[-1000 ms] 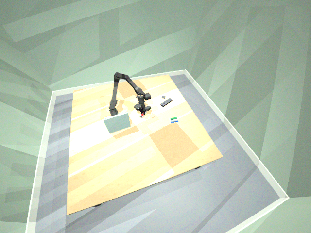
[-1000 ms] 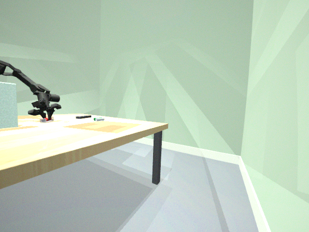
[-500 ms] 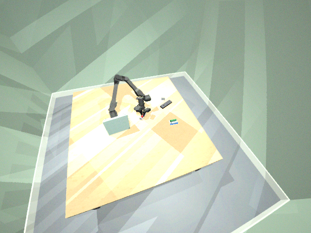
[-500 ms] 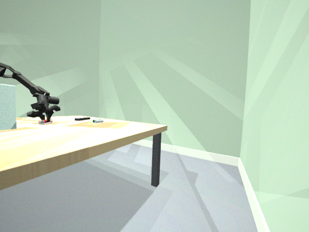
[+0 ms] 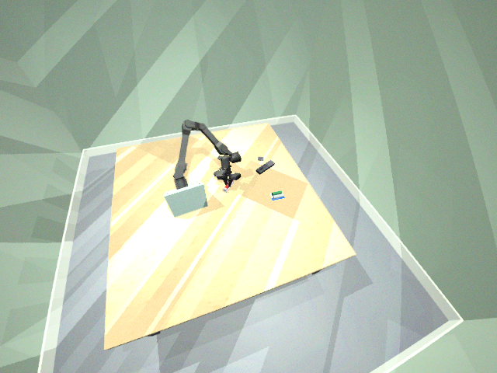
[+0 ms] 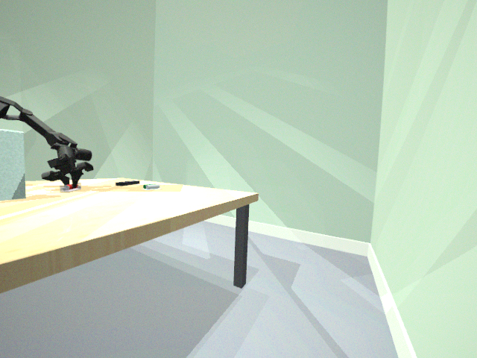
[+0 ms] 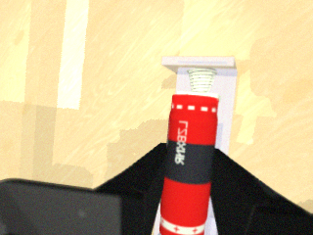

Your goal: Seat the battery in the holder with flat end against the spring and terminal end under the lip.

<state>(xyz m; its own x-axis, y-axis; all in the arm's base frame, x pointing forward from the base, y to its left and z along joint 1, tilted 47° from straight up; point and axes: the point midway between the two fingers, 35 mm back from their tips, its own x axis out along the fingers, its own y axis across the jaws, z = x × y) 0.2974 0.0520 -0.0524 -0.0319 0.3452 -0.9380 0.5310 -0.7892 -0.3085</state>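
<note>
My gripper (image 5: 227, 184) (image 6: 72, 186) (image 7: 188, 153) is shut on the red battery (image 5: 227, 186) (image 6: 69, 186) (image 7: 188, 196), with a finger on each side of its dark band. The pale holder (image 6: 63, 189) (image 7: 228, 105) lies on the table beneath it. In the wrist view, the coil spring (image 7: 201, 79) stands at the holder's far wall. The battery's far end is at the spring's near end; whether they touch is unclear. The battery lies nearly along the holder, slightly turned, and appears left of its middle. Its near end is cut off by the frame, and the lip is hidden.
A pale blue-grey panel (image 5: 186, 201) (image 6: 11, 165) stands near the arm's base. A black bar (image 5: 265, 166) (image 6: 127, 183) and a small grey square (image 5: 260, 158) lie on the table. A green cylinder (image 5: 276, 193) lies beside a whitish one (image 5: 278, 196) at the right.
</note>
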